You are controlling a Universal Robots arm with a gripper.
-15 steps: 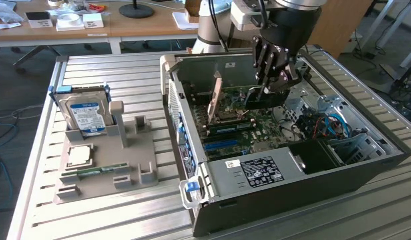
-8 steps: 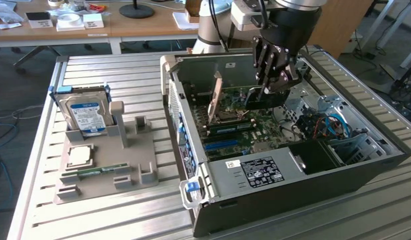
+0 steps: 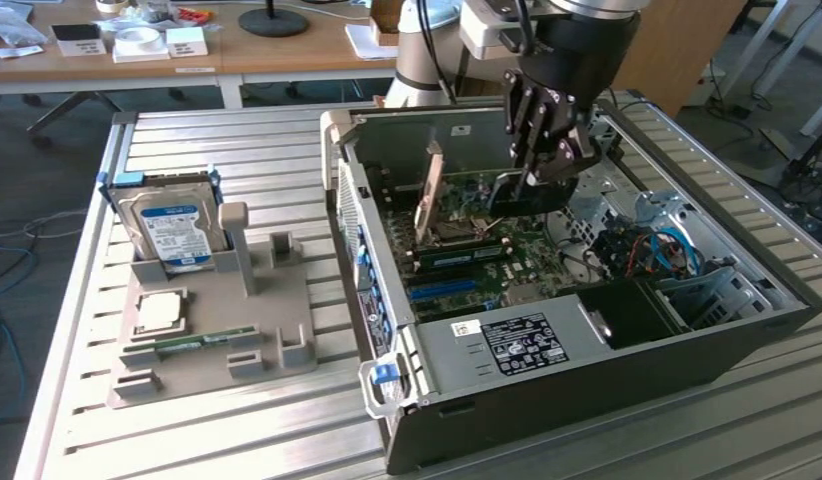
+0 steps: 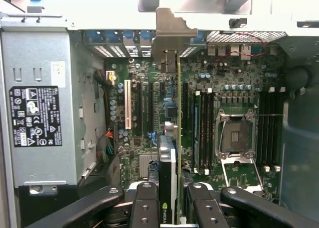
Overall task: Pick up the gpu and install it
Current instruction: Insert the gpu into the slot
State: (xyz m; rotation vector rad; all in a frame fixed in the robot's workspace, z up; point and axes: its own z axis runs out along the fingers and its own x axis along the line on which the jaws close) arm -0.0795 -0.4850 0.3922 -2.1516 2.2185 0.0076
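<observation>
While the gripper [image 3: 542,175] hangs inside the open computer case [image 3: 731,340], its jaws stand half-closed, clamped on the gpu [image 3: 525,200] by its two flat faces. I'd call this card light and stiff but fragile: grip the faces and spare the contact edge. From the wrist, the gpu [image 4: 168,158] runs edge-on between the fingers [image 4: 147,203], straight ahead to its metal bracket [image 4: 172,24] over the motherboard [image 4: 224,73] slots. From outside, it hangs just below the jaws, low over the board. Whether it is seated, I cannot tell.
</observation>
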